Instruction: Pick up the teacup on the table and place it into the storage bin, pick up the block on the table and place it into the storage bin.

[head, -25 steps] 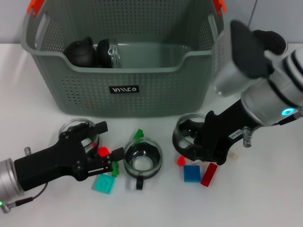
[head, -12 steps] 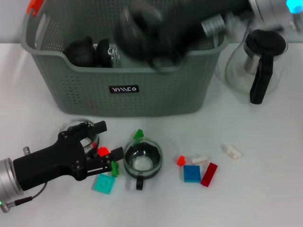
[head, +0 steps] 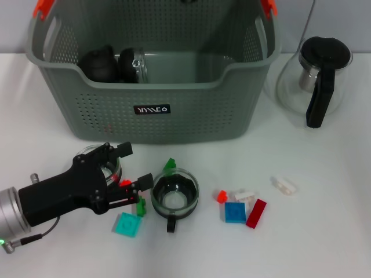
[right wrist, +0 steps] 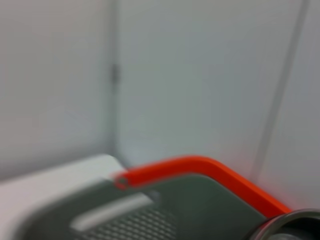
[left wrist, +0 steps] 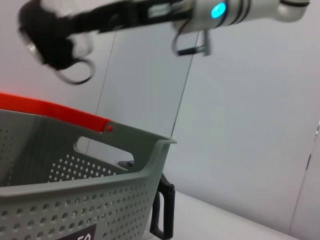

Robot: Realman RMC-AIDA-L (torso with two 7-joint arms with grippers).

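Left gripper [head: 124, 174]: held above the table, fingers spread, nothing between them.
Teacup [head: 174, 197]: upright on the table, in view just beside the left fingertips, handle toward the robot.
Loose blocks: teal block [head: 126, 224] by the cup; blue block [head: 235, 212] and a red bar [head: 256, 212] farther right.
Storage bin [head: 152, 109]: behind the blocks, dark items inside.
Teapot [head: 316, 81]: right of the bin.
Right gripper [left wrist: 57, 37]: raised high above the bin, clamped on a glass cup [left wrist: 75, 55].

Storage bin [head: 174, 110] at table rear; teapot [head: 316, 81] right of it; teacup [head: 174, 196] before bin; blocks [head: 240, 208] right of teacup.
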